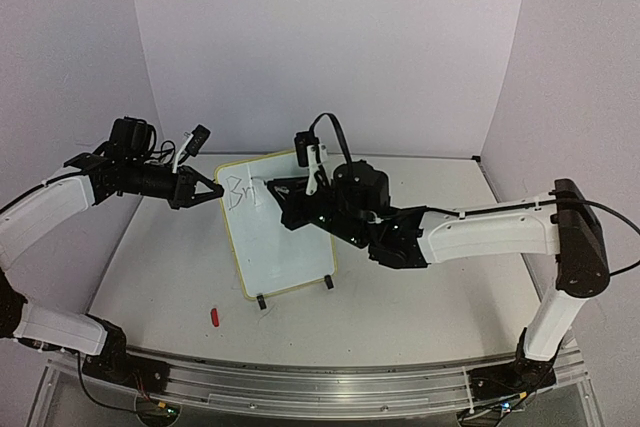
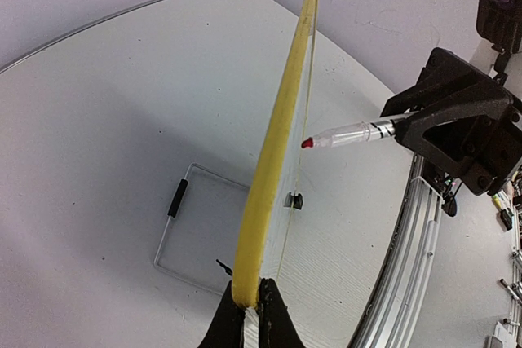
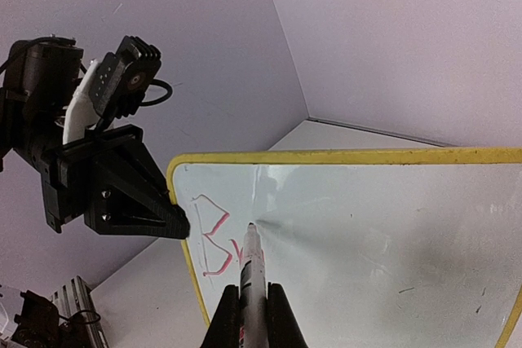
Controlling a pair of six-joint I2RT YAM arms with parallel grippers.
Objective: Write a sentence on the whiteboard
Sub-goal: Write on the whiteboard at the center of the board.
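The left tool is closed tight on the yellow rim of the whiteboard, pinching its left edge near the top corner. The right tool is closed around a marker, which sticks out past its fingers toward the board's face.

The top view shows a pale desk with white walls behind it. Both arms reach in from the near edge and meet at the board.

The whiteboard stands upright near the middle of the desk, between the two arms, resting on two small black feet. It is white with rounded corners, and it sits turned at an angle to the desk's edges. Most of its face is blank.

The marker is slim with a clear barrel and a red tip. That tip is at the board's face in the upper left part; whether it touches cannot be told.

The sentence is only begun: a few thin red strokes near the top left corner, just beside the marker tip, reading roughly "Br".

A small red object lies on the desk in front of the board, apart from it.
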